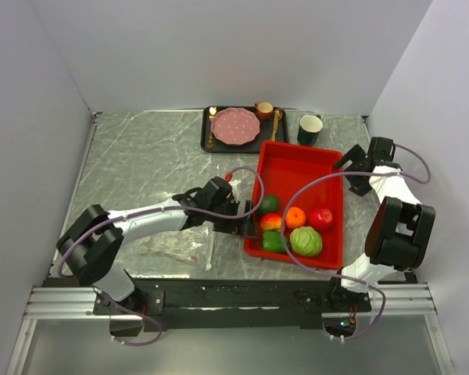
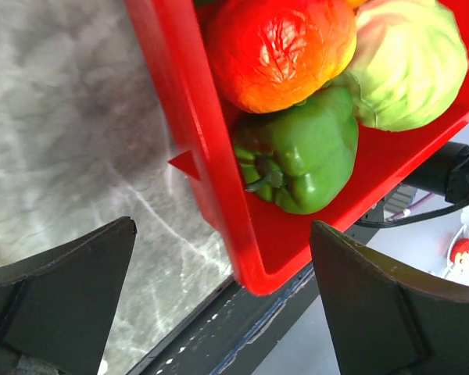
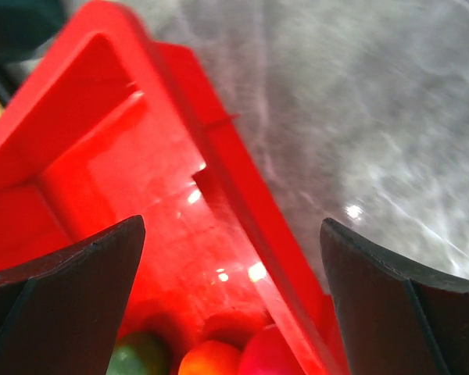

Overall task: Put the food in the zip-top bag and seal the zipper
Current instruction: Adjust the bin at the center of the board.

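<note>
**Operator:** Report task status.

**Technician:** No item is bagged. All the food is in the red tray (image 1: 297,160). The zip-top bag (image 1: 176,246) lies on the table (image 1: 141,164), left of the tray and apart from it. Whether its zipper (image 1: 211,254) is open cannot be told.

**Operator:** Count?

**Technician:** Six food items, one each: cabbage (image 1: 306,241), orange (image 1: 295,217), apple (image 1: 321,218), red-yellow fruit (image 1: 271,222), avocado (image 1: 270,203), green pepper (image 1: 273,241). One bag.

**Operator:** Grippers?

**Technician:** The left gripper (image 2: 223,226) is spread wide and empty at the tray's near-left corner. The right gripper (image 3: 233,221) is spread wide and empty over the tray's far end.

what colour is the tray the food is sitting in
Bright red all over. The tray shows best in the top external view.
</note>
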You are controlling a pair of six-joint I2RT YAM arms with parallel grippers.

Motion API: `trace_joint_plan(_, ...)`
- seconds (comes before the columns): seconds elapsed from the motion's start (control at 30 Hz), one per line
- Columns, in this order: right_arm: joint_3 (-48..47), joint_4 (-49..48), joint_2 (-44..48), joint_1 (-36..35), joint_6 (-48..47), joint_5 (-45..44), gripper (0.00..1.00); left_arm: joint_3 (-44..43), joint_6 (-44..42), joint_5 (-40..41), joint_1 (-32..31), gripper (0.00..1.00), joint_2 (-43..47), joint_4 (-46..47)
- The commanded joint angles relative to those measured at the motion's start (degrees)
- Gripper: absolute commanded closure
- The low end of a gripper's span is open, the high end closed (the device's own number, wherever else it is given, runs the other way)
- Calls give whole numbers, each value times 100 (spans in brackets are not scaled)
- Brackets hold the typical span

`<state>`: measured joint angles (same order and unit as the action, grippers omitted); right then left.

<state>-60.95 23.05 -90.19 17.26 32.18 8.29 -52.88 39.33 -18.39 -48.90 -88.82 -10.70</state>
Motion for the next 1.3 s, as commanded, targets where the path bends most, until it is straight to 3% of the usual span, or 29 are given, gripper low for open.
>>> trace_joint_plan(0.0,-548,-196,-375,-20,-283,682,0,-266,189,-235,-163,1,-206,375)
trace_joint_plan(0.4,-2297,393,-1693,-548,-450,1069,0,-740,453,-578,-277,1,-654,798)
trace_joint_plan(0.67,-3081,798,-2090,-680,-617,1077,0,-1119,408,-823,-409,1,-1102,850)
trace_joint_plan(0.97,-2125,403,-791,-987,-775,332,0,-1312,225,-245,-409,1,-875,403)
trace_joint_plan(1.27,-1272,385,632,-1699,-731,-398,0,-1646,-136,1108,-409,1,-163,-775)
